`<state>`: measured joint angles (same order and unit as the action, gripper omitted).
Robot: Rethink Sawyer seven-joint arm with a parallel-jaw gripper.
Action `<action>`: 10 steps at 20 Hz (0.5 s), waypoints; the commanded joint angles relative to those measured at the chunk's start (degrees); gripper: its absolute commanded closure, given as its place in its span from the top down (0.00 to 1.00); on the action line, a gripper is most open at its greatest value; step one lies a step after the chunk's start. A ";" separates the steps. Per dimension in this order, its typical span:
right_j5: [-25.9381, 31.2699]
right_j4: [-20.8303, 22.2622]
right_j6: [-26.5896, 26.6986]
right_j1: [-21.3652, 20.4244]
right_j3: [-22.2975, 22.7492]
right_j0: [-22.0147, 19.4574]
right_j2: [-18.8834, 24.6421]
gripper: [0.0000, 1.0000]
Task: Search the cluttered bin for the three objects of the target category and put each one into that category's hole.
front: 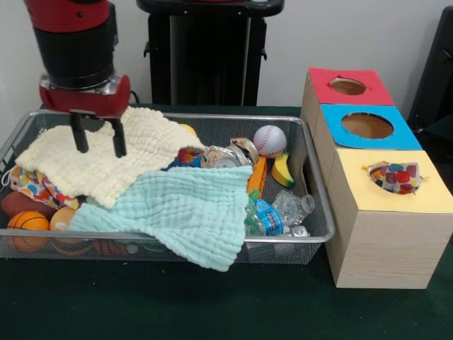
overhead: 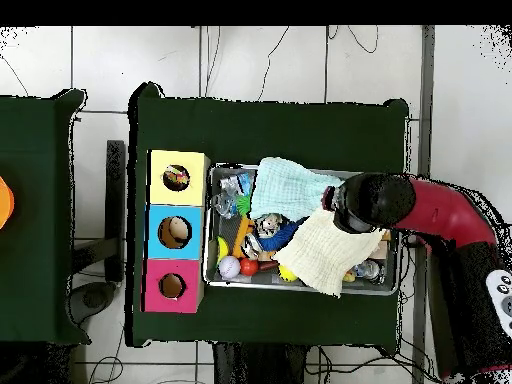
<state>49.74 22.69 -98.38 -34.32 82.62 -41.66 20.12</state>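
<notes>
You've got one dotted fabric piece [front: 398, 177] bunched in the yellow box's hole [front: 396, 178], white with red, orange, blue dots; no clear long axis. Another dotted piece [front: 32, 185] lies at the bin's [front: 311, 177] left end, part hidden under the cream cloth [front: 106, 159]. Bin's long axis runs side to side in the front view. End effector [front: 98, 140] hovers over the cream cloth, fingers apart, holding nothing. Mint cloth [front: 180, 212] spills over the bin's front rim. Dark green surface [front: 177, 304], white wall behind, tiled floor.
</notes>
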 commanded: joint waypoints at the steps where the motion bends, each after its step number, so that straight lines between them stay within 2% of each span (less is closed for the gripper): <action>1: 1.29 5.80 21.03 3.65 0.62 -3.44 6.15 1.00; 10: -1.95 9.62 18.99 5.41 1.94 -5.21 7.06 1.00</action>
<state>49.74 27.55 -97.08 -32.58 82.61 -46.21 21.77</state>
